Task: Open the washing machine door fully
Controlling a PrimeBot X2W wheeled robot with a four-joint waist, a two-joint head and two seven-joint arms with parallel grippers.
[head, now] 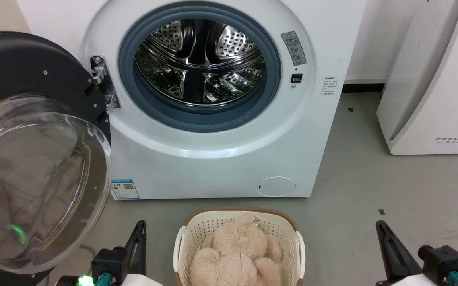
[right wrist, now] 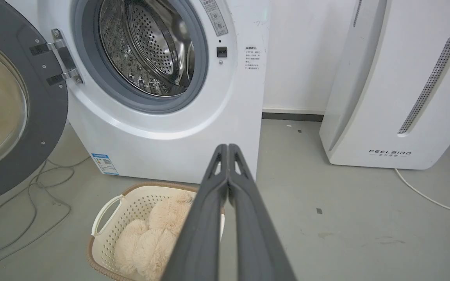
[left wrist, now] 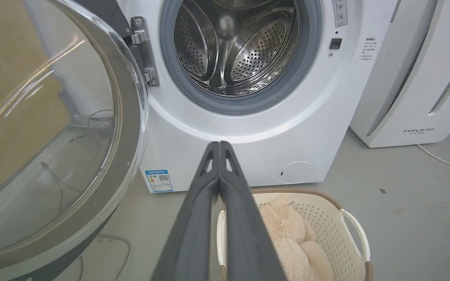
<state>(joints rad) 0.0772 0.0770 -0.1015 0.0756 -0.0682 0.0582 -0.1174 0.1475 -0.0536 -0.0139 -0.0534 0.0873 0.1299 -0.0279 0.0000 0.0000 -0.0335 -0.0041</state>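
The floor (head: 372, 178) before me is smooth grey concrete, scuffed and dotted with a few small dark specks (right wrist: 318, 210). Behind it rises a plain white wall (right wrist: 299, 58) with a dark skirting strip (right wrist: 291, 116) along its foot. To my right a tall white appliance (head: 431, 79) lettered FEELBIRD stands on the floor, a white cable (left wrist: 443, 160) trailing beside its base. Thin dark cables (right wrist: 55, 202) loop over the floor on my left. The light is even and soft.

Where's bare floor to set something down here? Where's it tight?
Free: floor right of the basket, bordered by the washing machine and the white FEELBIRD appliance. The drum mouth is unobstructed. Tight: left side, where the washing machine door hangs over the floor with cables under it.
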